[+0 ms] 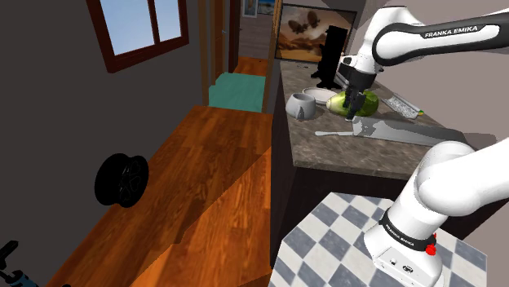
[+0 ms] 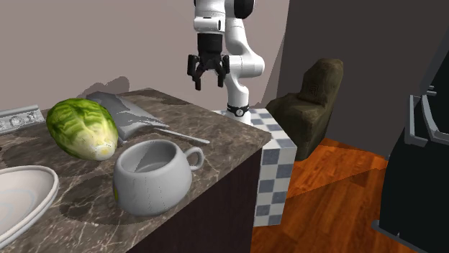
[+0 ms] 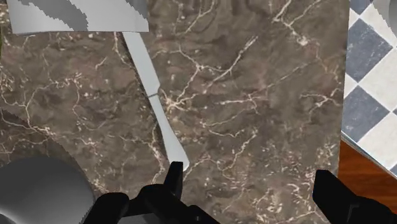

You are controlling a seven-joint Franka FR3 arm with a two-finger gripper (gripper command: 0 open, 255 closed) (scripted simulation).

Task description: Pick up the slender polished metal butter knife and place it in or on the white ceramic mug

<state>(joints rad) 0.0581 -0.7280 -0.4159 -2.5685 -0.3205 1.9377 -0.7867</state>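
Observation:
The butter knife (image 3: pixel 154 95) is a slim pale grey piece lying flat on the brown marble counter (image 3: pixel 254 95). One end touches a grey wavy sheet (image 3: pixel 83 16). The knife (image 2: pixel 180 134) lies just behind the grey-white mug (image 2: pixel 152 175), which stands upright near the counter's edge. In the shoulder view the knife (image 1: pixel 330 131) lies between the mug (image 1: pixel 303 105) and the sheet. My gripper (image 3: pixel 251 184) hovers open above the counter, holding nothing. One fingertip (image 3: pixel 173 178) hangs over the knife's near tip, and the mug's rim (image 3: pixel 38 191) shows beside that finger. The gripper (image 2: pixel 208 72) is well above the surface.
A green lettuce head (image 2: pixel 83 127) lies by the grey sheet (image 2: pixel 122 111), and a pale plate (image 2: pixel 21 198) sits near the mug. The counter ends at a checkered stand (image 3: pixel 372 83) beside the gripper. An armchair (image 2: pixel 309 104) and wood floor (image 1: pixel 204 204) lie beyond.

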